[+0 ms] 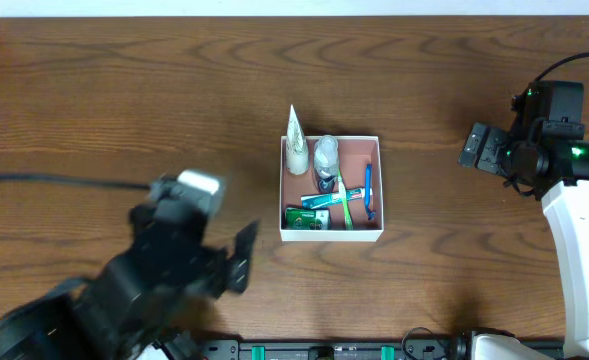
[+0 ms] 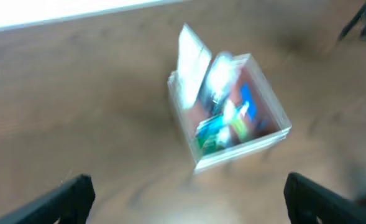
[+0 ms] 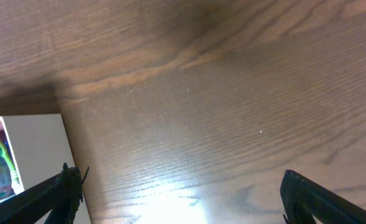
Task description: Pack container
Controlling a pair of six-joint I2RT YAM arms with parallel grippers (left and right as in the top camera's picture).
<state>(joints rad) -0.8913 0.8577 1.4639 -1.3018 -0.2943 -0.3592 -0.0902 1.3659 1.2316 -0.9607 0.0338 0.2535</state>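
overhead straight down, left wrist oblique, right wrist near the table (image 3: 232, 93), container (image 1: 330, 236) in all

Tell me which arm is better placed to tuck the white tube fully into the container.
Probably left: the white tube leans at the container's left corner, and the open left tool faces it.

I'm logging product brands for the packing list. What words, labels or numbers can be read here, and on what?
No text is readable in any view.
Printing on the green packet in the container: too small to read.
Dark label on the clear bottle: too small to read.
Left wrist view: too blurred to read anything.
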